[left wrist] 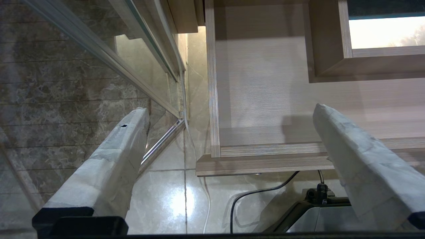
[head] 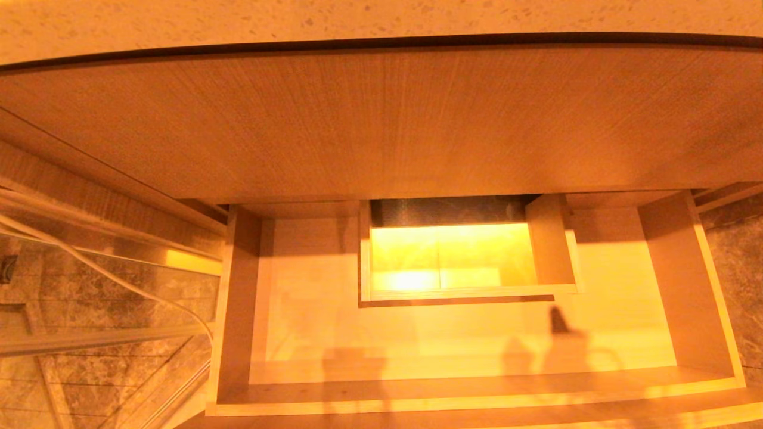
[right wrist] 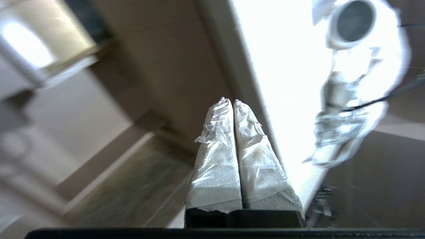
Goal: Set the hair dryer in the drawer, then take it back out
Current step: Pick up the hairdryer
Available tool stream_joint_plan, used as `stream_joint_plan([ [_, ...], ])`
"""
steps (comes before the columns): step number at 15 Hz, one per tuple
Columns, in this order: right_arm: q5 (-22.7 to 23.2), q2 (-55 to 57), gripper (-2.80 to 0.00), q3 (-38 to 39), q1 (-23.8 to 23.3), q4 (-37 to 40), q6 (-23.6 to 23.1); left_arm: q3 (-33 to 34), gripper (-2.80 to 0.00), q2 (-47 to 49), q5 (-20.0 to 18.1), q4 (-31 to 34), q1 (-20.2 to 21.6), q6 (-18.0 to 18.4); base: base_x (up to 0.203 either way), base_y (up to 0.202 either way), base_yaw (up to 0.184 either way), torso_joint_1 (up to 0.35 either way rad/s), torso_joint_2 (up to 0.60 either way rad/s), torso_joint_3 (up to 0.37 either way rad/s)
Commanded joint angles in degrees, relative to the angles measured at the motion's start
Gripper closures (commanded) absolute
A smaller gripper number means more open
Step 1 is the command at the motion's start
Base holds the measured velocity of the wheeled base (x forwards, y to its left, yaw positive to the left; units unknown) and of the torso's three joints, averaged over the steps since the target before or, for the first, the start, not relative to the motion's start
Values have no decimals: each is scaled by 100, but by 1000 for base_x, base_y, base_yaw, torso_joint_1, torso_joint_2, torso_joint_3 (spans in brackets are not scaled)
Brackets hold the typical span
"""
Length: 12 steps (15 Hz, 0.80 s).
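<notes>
White hair dryer point(right wrist: 355, 49), dark round grille; right hand point(right wrist: 231, 103) closed, left hand point(left wrist: 232, 114) open.

left end effector point(left wrist: 229, 116) spread, above drawer point(left wrist: 265, 99)

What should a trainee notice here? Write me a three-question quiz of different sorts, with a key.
1. True or false: the left gripper and the right gripper are both open.
2. Multiple choice: which view shows the hair dryer? A) head view B) left wrist view C) right wrist view
3. Fill the gap: in the head view, the drawer stands ____.

Key:
1. False. The left gripper's fingers are spread wide; the right gripper's are pressed together on nothing.
2. C. The round dark grille shows only there.
3. Open, and nothing lies on the part of its floor that shows.
</notes>
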Motion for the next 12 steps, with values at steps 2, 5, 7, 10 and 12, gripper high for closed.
stream_joint_plan([
  [2,-17,1071,0,-417,-424,-1248,-59,0,-280,0,0,0,0,0,0,0,0,0,0,0],
  [5,-39,2060,0,-985,-1170,-2453,-64,0,-280,0,0,0,0,0,0,0,0,0,0,0],
  [7,-51,2655,0,-1529,-1587,-2819,-32,0,-280,0,0,0,0,0,0,0,0,0,0,0],
  [10,-286,3349,0,-2107,-2033,-3786,-42,0,-280,0,0,0,0,0,0,0,0,0,0,0],
  [12,-611,3513,0,-2164,-2208,-4133,-69,0,-280,0,0,0,0,0,0,0,0,0,0,0],
])
